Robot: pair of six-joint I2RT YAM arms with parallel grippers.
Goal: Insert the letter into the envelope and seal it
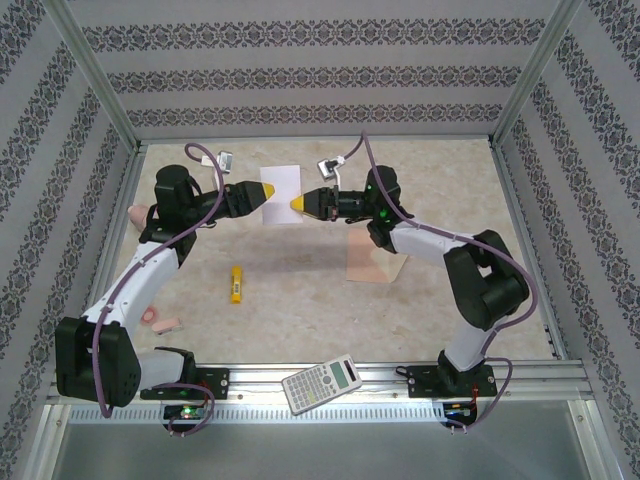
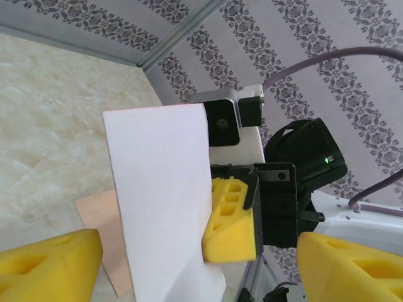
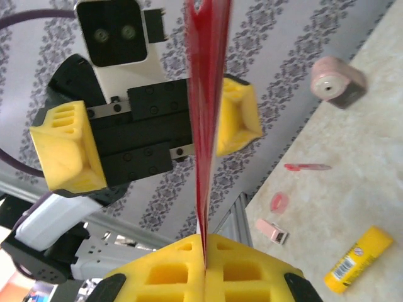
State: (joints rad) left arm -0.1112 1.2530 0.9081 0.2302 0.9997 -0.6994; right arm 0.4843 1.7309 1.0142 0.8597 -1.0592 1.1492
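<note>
The step in hand is judged to be a mid-air handover of the letter (image 1: pixel 282 182). The sheet is held upright above the bench (image 1: pixel 300 310), behind the envelope (image 1: pixel 365 262) and to its left. It is pinched at one edge by the right end effector (image 1: pixel 298 203), whose fingers are pressed together on the paper. The left end effector (image 1: pixel 263 192) is spread wide, with a finger on each side of the sheet; whether either finger touches it cannot be told.

The envelope lies flat on the bench, partly under the right forearm. Whether its flap is open cannot be told.

Both arms are reached forward and bent inward above and behind the envelope, so the end effectors meet nearly tip to tip.

Next, the sheet would probably have to be carried down to the envelope's mouth. It is also narrower than the envelope, so folding may not be called for.
</note>
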